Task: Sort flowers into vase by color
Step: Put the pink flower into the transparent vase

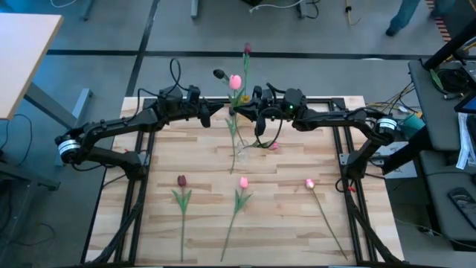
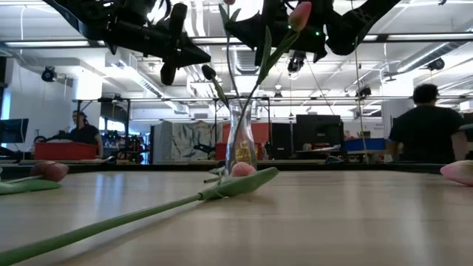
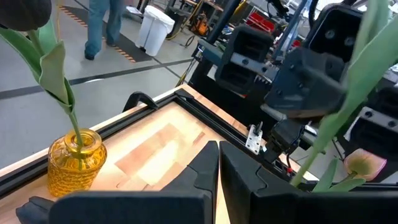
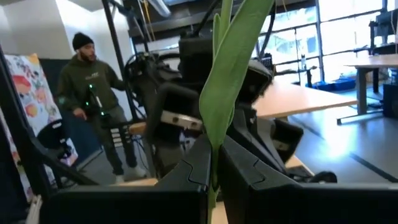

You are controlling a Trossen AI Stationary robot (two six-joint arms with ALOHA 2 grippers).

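Note:
My right gripper (image 1: 258,123) (image 4: 213,168) hangs high over the table's far middle, shut on a pink tulip (image 1: 235,82) (image 2: 299,15). My left gripper (image 1: 214,113) (image 3: 218,177) hovers just left of it, shut and empty. Below them stands a tall clear vase (image 2: 240,137). An amber vase (image 3: 74,163) by the far edge holds a dark maroon tulip by its stem. Lying flat on the table are a maroon tulip (image 1: 181,181), two pink tulips (image 1: 243,182) (image 1: 309,183) in the near row, and another pink tulip (image 1: 274,147) close to the clear vase. My right gripper pinches the pink tulip's green stem and leaf (image 4: 216,140) between its two fingers, some way below the head. The fingers lie across the stem (image 3: 318,138). The tulip is lifted, tilted, head up. Its lower stem slants down to the clear vase's mouth (image 2: 247,103); whether it is inside I cannot tell.
Black frame rails (image 1: 141,160) (image 1: 343,160) run along the table's left and right sides. The two arms are close together over the far middle. Bare wood lies between the vases and the near row. People (image 2: 425,125) (image 4: 93,81) stand in the room beyond.

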